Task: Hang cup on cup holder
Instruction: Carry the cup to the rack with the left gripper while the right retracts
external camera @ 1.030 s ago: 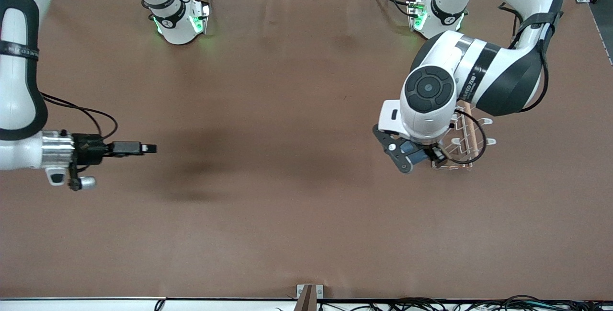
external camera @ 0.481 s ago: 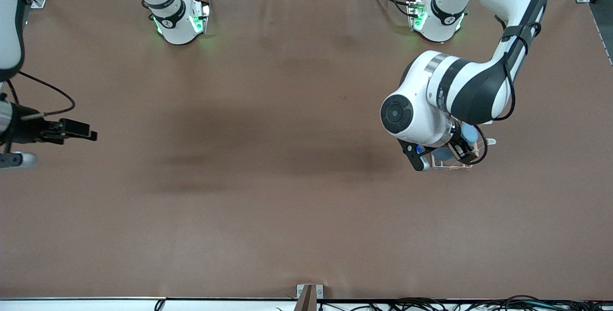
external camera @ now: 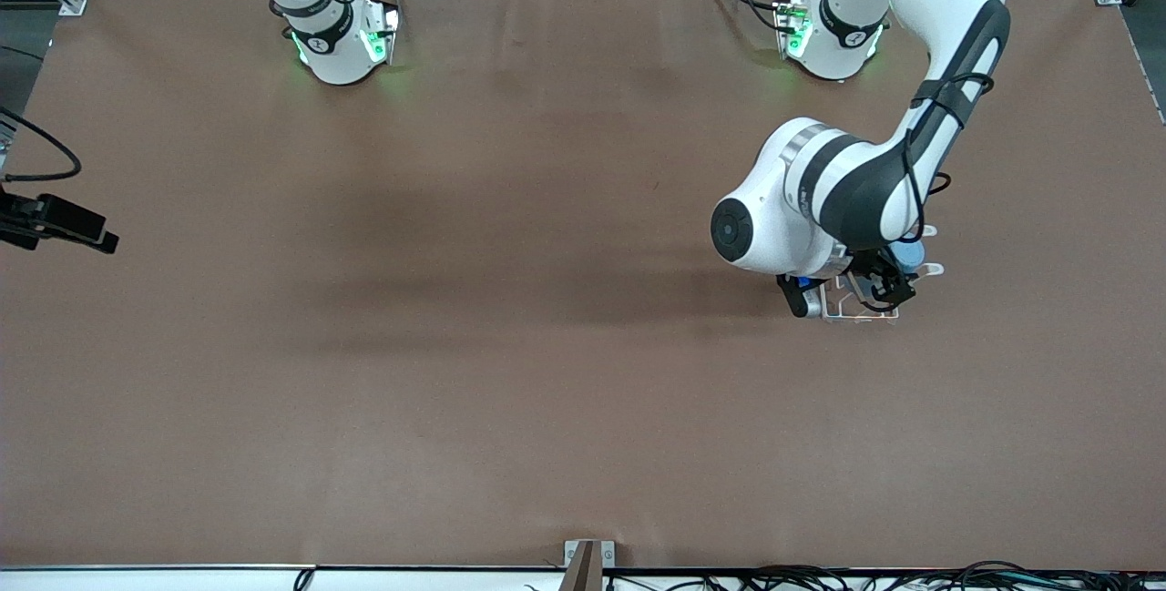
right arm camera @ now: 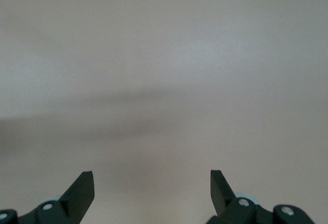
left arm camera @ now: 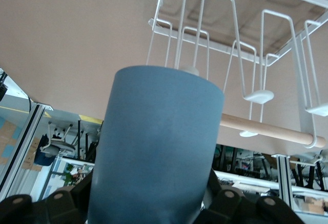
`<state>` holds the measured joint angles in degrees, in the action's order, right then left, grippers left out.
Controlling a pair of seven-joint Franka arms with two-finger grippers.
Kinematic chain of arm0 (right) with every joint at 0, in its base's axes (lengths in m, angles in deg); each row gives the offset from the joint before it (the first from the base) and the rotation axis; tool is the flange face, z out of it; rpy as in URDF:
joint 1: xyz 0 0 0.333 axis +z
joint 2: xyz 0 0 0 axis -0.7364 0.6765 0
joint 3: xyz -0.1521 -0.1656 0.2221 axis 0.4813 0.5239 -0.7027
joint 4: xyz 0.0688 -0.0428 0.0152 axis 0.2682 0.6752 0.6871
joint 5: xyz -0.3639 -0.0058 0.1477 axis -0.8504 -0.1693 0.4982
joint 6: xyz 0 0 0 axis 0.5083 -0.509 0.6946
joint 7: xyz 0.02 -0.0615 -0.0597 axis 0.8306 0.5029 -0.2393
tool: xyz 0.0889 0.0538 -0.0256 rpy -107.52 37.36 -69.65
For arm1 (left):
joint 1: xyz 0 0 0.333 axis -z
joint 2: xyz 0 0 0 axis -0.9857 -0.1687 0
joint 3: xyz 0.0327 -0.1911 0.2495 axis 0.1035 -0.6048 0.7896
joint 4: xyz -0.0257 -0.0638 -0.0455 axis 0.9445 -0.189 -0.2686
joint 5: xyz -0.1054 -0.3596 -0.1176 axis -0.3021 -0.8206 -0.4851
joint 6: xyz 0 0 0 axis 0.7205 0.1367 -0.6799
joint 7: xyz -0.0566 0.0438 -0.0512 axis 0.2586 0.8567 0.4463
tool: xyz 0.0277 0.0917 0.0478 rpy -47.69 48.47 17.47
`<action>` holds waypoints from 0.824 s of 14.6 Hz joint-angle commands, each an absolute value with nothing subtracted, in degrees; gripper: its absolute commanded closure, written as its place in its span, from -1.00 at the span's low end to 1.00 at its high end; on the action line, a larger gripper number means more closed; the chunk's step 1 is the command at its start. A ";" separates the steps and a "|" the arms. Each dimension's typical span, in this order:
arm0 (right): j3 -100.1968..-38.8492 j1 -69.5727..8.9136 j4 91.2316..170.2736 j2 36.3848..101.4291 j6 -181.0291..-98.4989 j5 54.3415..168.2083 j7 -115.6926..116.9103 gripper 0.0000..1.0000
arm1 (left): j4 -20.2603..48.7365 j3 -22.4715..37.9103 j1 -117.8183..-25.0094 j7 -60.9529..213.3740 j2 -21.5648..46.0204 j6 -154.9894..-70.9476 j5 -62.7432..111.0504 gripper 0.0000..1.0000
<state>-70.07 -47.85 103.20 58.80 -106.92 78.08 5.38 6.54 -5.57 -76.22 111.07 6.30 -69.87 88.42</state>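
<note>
Front view: left claw (external camera: 876, 285) has carried cup (external camera: 907, 254) over rack (external camera: 856, 313).

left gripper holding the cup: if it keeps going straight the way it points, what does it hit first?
Likely the cup holder. The left gripper, shut on the cup, points at its white wire prongs, one tip sitting right at the cup's leading end. Whether they already touch is unclear.
</note>
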 commanded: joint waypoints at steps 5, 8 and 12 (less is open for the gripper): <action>-71.46 -49.89 99.93 54.43 -98.24 76.36 4.85 -1.00 | 9.18 -5.68 -75.89 112.19 6.48 -68.75 91.94 0.37; -71.55 -49.54 106.32 50.12 -100.51 74.61 5.20 -1.00 | 9.18 -5.68 -75.72 111.67 4.98 -68.75 92.73 0.36; -71.54 -49.10 113.12 46.06 -106.50 74.52 5.20 -1.00 | 9.09 -5.68 -75.54 108.78 2.17 -69.19 94.05 0.25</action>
<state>-70.60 -48.78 107.77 49.42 -103.87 75.81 5.07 9.16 -5.58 -75.87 110.50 3.36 -69.41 92.16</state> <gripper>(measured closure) 0.000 0.216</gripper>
